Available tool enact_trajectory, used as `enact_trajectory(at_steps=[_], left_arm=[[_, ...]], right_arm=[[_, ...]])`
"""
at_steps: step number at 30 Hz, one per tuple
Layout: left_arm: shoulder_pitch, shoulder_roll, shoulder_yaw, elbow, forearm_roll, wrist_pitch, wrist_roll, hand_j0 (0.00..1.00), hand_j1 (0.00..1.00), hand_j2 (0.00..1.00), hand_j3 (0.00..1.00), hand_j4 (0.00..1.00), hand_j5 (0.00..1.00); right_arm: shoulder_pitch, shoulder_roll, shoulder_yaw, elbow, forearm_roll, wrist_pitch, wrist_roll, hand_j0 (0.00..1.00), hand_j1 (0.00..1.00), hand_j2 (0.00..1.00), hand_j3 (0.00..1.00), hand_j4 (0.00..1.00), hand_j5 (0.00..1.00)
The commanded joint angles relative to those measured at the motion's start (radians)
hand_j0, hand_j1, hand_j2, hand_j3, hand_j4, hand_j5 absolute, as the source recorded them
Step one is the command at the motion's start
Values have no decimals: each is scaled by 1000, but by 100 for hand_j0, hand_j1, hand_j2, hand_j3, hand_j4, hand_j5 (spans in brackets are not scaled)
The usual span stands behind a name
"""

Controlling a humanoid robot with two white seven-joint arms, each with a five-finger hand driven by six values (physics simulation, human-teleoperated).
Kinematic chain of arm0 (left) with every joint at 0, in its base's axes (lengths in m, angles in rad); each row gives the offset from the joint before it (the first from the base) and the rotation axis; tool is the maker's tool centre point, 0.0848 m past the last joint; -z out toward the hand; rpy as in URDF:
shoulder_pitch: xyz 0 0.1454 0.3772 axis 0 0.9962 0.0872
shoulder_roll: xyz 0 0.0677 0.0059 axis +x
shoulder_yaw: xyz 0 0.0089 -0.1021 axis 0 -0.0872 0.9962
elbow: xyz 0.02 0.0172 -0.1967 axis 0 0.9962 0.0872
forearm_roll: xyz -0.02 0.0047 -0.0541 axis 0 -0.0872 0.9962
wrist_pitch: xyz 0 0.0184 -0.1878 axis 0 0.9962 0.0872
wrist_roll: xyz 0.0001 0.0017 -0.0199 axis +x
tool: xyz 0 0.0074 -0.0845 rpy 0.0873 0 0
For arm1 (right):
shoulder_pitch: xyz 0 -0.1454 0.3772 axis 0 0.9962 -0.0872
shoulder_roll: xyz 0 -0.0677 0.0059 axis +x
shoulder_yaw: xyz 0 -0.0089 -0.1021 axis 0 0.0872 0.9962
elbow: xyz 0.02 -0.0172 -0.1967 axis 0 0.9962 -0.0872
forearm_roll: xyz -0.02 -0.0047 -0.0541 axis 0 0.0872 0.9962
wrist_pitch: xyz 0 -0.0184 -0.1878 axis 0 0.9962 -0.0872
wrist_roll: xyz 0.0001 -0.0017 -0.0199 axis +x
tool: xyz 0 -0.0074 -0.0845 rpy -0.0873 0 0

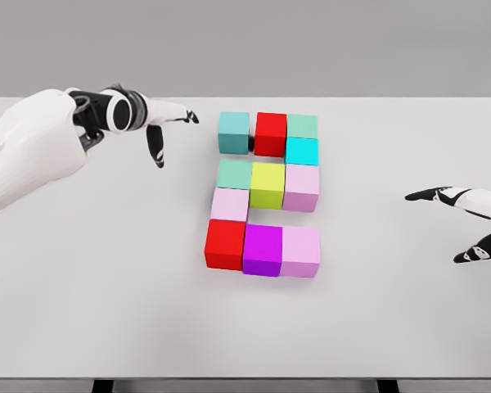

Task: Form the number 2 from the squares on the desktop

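Several coloured cubes sit on the white desktop (98,270) in the shape of a 2. The top row holds a teal cube (234,132), a red cube (271,133) and a green cube (303,125), with a cyan cube (302,151) below it. The middle row reads green (234,173), yellow (268,184), pink (302,187). A pale pink cube (230,205) leads down to a red cube (225,244), a magenta cube (263,250) and a pink cube (300,251). My left hand (165,131) hovers open, left of the teal cube. My right hand (462,225) is open at the right edge.
Bare white tabletop surrounds the cube figure on all sides. The table's front edge (245,378) runs along the bottom of the view, and a grey wall lies behind its far edge.
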Motion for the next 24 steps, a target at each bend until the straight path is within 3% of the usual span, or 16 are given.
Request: enact_trajectory(at_steps=[1,9,24], left_arm=[[0,-3,-10,1,-6,-2,0,100,100,100,100,100,100],[6,-21,-10,1,-130,-2,0,100,100,100,100,100,100],[11,-54,-36,4,-211,-59,0,100,100,100,100,100,100]], right_arm=[[0,-1,0,6,-8,3,0,100,100,100,100,100,100],[-2,-1,0,9,-8,3,0,100,100,100,100,100,100],[3,-2,0,7,-8,3,0,100,100,100,100,100,100]])
